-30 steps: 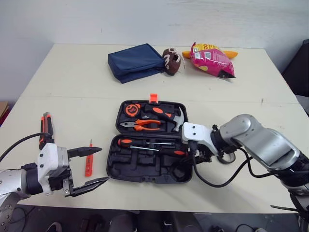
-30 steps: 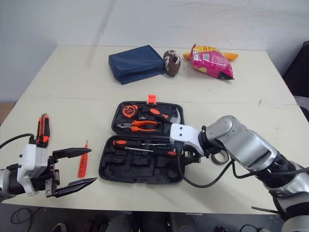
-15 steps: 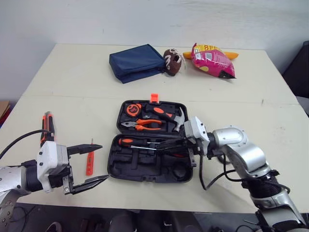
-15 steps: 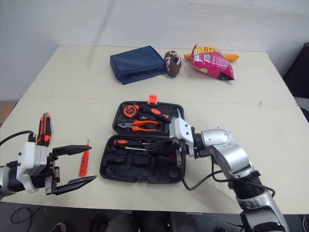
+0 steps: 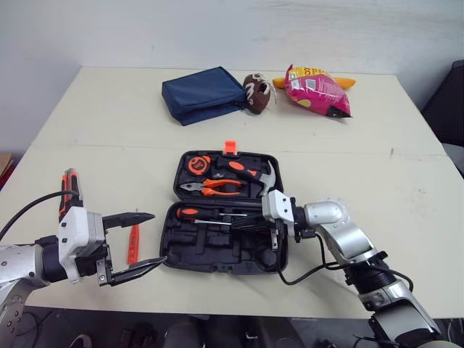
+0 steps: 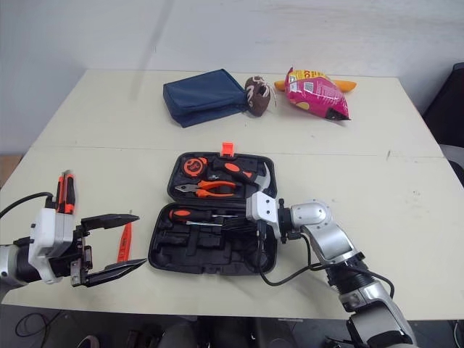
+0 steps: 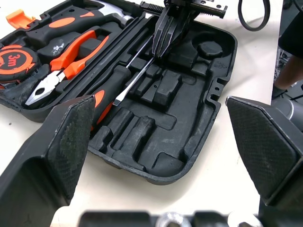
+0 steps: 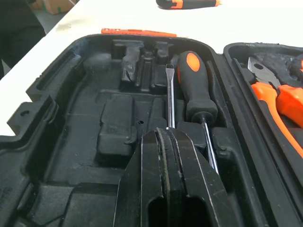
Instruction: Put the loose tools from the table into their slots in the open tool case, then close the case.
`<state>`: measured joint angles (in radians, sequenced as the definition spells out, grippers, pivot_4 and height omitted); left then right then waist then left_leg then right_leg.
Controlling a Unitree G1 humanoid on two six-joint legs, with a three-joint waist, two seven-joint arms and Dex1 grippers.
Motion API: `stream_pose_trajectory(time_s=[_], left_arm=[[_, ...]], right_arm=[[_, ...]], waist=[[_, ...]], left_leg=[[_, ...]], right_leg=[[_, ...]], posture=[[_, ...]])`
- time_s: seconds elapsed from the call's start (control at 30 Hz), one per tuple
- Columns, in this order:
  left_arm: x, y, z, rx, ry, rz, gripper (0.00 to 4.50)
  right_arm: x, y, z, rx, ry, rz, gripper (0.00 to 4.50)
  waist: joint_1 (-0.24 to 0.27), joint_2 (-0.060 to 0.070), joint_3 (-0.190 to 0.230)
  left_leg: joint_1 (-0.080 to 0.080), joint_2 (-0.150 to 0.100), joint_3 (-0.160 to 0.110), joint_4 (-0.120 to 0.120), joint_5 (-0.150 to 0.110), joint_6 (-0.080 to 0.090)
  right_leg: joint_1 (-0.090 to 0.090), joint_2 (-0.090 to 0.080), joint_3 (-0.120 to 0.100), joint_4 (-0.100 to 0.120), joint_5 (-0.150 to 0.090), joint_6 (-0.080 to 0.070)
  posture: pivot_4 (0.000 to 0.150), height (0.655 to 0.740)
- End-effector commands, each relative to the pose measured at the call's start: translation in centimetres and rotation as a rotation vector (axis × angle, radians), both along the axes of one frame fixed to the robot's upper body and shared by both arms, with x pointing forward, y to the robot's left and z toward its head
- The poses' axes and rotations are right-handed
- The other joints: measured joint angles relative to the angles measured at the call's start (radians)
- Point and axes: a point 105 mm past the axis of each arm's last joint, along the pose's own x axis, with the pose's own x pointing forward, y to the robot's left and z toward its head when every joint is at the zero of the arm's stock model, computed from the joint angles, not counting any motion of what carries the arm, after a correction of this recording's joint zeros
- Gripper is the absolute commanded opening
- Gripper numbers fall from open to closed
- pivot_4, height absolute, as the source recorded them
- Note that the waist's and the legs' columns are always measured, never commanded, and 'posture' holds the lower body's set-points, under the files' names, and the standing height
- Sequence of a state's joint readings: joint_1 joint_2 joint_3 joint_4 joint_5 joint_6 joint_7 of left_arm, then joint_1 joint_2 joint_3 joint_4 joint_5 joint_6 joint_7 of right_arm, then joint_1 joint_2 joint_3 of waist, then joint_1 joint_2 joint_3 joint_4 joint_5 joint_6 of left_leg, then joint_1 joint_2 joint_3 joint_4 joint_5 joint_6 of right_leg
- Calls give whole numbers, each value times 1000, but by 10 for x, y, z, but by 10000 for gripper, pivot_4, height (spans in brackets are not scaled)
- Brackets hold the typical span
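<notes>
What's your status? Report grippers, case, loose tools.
Left gripper open, beside tool case. Right gripper shut, fingers over seated screwdrivers. Case open; orange screwdriver, black-orange tool loose on table.

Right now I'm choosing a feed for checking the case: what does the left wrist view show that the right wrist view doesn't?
Left wrist view, not the right: the tape measure, the hammer and the left gripper, open. Right wrist view, not the left: the thin orange tool lying on the table beyond the tool case. Both: the case itself, the orange-and-black screwdriver, the pliers and the right gripper, shut.
</notes>
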<state>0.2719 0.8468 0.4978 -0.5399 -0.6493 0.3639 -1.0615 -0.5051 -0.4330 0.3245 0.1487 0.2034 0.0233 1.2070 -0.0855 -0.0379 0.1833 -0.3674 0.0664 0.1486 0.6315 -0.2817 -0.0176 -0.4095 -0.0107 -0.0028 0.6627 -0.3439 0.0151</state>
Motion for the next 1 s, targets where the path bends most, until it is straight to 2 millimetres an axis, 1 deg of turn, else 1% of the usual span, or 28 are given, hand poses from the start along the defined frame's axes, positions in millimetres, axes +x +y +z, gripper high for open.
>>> stream_pose_trajectory(time_s=[0.03, 0.17, 0.27, 0.37, 0.4, 0.53, 0.67, 0.7, 0.73, 0.77, 0.8, 0.83, 0.87, 0.9, 0.93, 0.97, 1.0], left_arm=[[0, 1, 2, 27, -13, 2, 45000], [1, 2, 1, 39, -3, 11, 45000], [4, 5, -4, 71, 6, 30, 45000], [5, 6, -5, 76, 16, 36, 45000], [5, 6, -5, 78, 20, 38, 45000], [7, 6, -5, 65, 5, 57, 45000], [10, 6, 2, 21, -41, 75, 45000], [11, 8, 5, 8, -56, 87, 45000], [13, 15, 7, 0, -75, 118, 45000], [14, 24, 9, 3, -94, 158, 45000], [14, 37, 11, 0, -107, 211, 45000], [14, 49, 12, 4, -118, 259, 45000], [13, 56, 13, 7, -123, 286, 45000], [11, 68, 12, 12, -119, 332, 45000], [8, 79, 11, 16, -117, 374, 45000], [7, 86, 10, 18, -115, 401, 45000], [4, 96, 10, 25, -123, 441, 45000]], right_arm=[[7, -8, -26, -111, 67, -79, 213], [9, -9, -34, -200, 125, -128, 213], [3, -9, -41, -269, 159, -127, 213], [3, -2, -36, -275, 150, -135, 213], [4, 0, -34, -264, 151, -142, 213], [3, 8, -10, -131, 132, -109, 213], [6, 11, 28, 92, 7, -63, 213], [3, 7, 44, 174, -23, -35, 213], [0, -3, 59, 245, -58, -15, 213], [-7, -17, 73, 305, -105, 13, 213], [-9, -34, 80, 328, -110, 1, 213], [-8, -49, 85, 338, -96, -29, 213], [-7, -58, 86, 342, -80, -50, 213], [-4, -72, 86, 330, -88, -96, 213], [-3, -83, 83, 306, -113, -122, 3228], [-3, -91, 82, 287, -133, -137, 6527], [-1, -103, 79, 257, -159, -169, 8662]], waist=[[-1, -2, -1], [-1, -6, -5], [0, -8, -8], [1, -9, -9], [1, -10, -10], [-1, -10, -10], [0, -7, -8], [0, -6, -7], [1, -5, -7], [4, -4, -6], [6, -4, -6], [7, -4, -6], [7, -4, -6], [8, -4, -6], [8, -4, -6], [7, -4, -6], [4, -4, -6]], left_leg=[[1, 0, 0, 0, 0, 0], [3, 1, 0, -1, 0, 1], [6, 1, 0, -2, 1, 2], [15, 1, 0, -5, 0, 1], [15, 1, -1, -5, 0, 1], [15, 2, -1, -6, 0, 1], [14, 2, -1, -7, 0, 1], [12, 2, -1, -6, 0, 1], [12, 2, -1, -7, 0, 1], [10, 2, -1, -7, 0, 1], [9, 2, -1, -7, 0, 1], [7, 2, -1, -7, -1, 1], [5, 2, -1, -6, -1, 2], [2, 2, -1, -5, -2, 2], [-2, 2, -2, -4, -2, 3], [-2, 2, -2, -3, -2, 3], [-2, 2, -2, -3, -2, 3]], right_leg=[[1, 0, 0, 0, 0, -1], [2, 0, -1, 0, 2, -3], [4, 0, -1, 0, 3, -5], [14, -1, -2, -2, 2, -6], [14, -1, -3, -2, 1, -7], [14, -1, -4, -2, 1, -8], [12, -1, -5, -2, 1, -8], [11, -1, -4, -2, 1, -8], [10, -1, -4, -2, 1, -8], [9, -1, -4, -2, 1, -8], [7, -1, -4, -2, 1, -8], [6, 0, -5, -3, 1, -8], [4, 0, -5, -3, 1, -7], [2, 0, -5, -3, 0, -7], [-1, 0, -5, -3, 0, -7], [-1, -1, -5, -4, 1, -7], [-1, -1, -5, -4, 0, -7]], posture=[[1500, 7400], [1500, 7400], [1500, 7400], [1500, 7400], [1500, 7400], [1500, 7400], [1500, 7400], [1500, 7400], [1500, 7400], [1500, 7400], [1500, 7400], [1500, 7400], [1500, 7400], [1500, 7400], [1500, 7400], [1500, 7400], [1500, 7400]])
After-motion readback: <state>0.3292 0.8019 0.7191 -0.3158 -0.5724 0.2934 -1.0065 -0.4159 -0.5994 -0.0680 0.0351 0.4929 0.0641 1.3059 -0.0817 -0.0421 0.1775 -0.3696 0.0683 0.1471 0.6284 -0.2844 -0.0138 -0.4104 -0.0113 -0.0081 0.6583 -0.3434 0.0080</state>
